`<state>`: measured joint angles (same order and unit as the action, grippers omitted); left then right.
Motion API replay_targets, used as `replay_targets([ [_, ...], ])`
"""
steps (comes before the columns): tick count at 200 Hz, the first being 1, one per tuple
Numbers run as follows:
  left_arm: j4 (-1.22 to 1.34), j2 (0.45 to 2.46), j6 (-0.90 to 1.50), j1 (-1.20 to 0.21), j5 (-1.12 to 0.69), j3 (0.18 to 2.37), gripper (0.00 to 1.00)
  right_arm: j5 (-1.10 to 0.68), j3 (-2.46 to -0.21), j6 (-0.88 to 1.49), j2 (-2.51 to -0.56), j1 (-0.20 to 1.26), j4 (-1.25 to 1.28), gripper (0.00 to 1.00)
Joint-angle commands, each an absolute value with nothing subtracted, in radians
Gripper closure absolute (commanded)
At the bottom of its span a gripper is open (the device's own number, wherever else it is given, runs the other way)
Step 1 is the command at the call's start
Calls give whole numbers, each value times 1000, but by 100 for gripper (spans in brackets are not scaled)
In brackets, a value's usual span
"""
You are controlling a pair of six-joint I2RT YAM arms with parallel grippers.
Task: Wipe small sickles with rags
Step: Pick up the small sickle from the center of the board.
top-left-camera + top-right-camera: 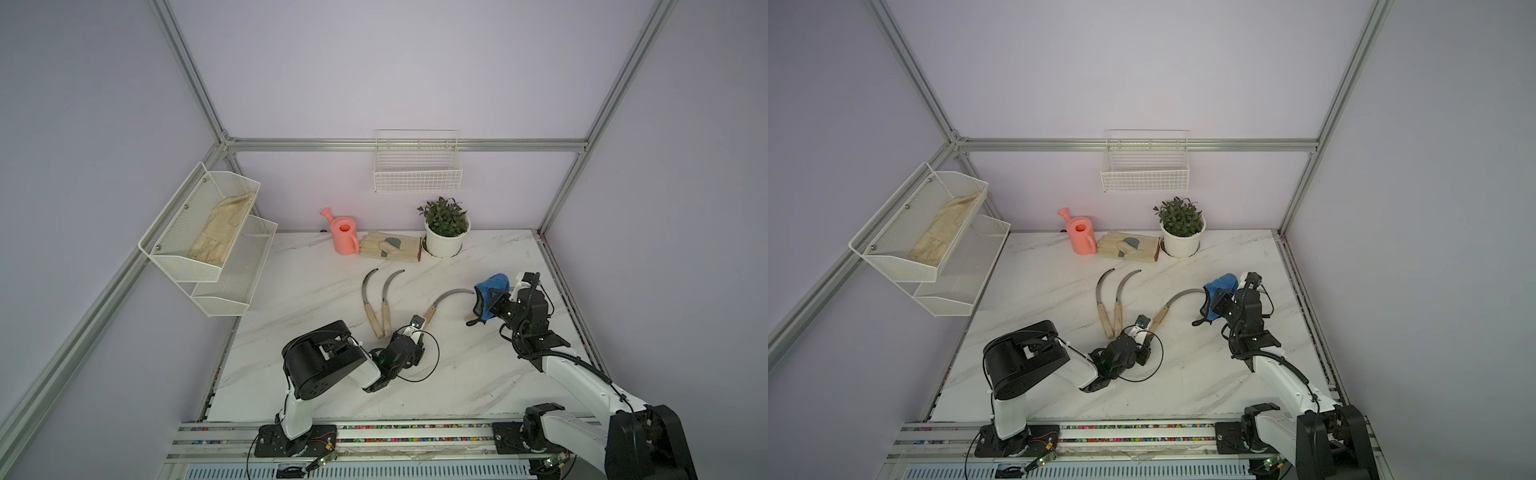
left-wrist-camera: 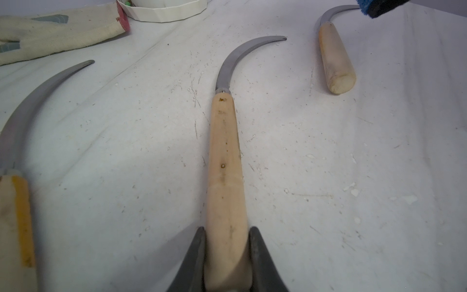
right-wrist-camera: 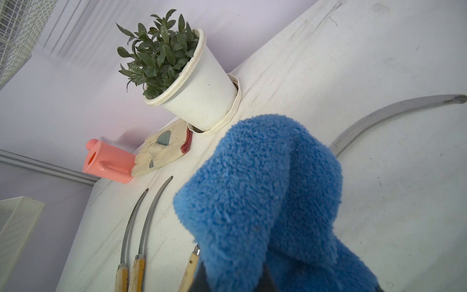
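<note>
**Q:** where'd you grab that sickle (image 2: 224,151) mid-table?

**Me:** near end of its wooden handle, my left gripper (image 2: 226,236) clamped tight. Seems light, stiff, blade probably slick. Right gripper (image 1: 488,305) is pinching the floppy rag (image 1: 494,284) by the blade tip.

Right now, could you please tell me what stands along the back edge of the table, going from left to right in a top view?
pink watering can → beige work gloves → potted plant
</note>
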<state>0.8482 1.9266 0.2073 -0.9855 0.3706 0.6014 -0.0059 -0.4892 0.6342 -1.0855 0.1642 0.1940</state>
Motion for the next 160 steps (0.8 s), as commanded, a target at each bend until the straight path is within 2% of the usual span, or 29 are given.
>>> replay_targets([
  [1,841,1902,164,-980,362,610,100,-24,-513,599,-1099,217,223,100],
  [43,910,1820,60,-980,402,577,100,5,-560,534,-1131,364,245,100],
  [68,1047,1779,-53,-979,328,514,100,17,-599,482,-1184,457,272,100],
  [98,1012,1724,-78,-976,326,520,100,7,-658,424,-1289,562,311,100],
  [131,1074,1665,-83,-958,268,467,100,-19,-696,420,-1416,601,361,100],
  [160,1085,1612,-70,-921,220,427,100,0,-681,427,-1451,601,404,100],
])
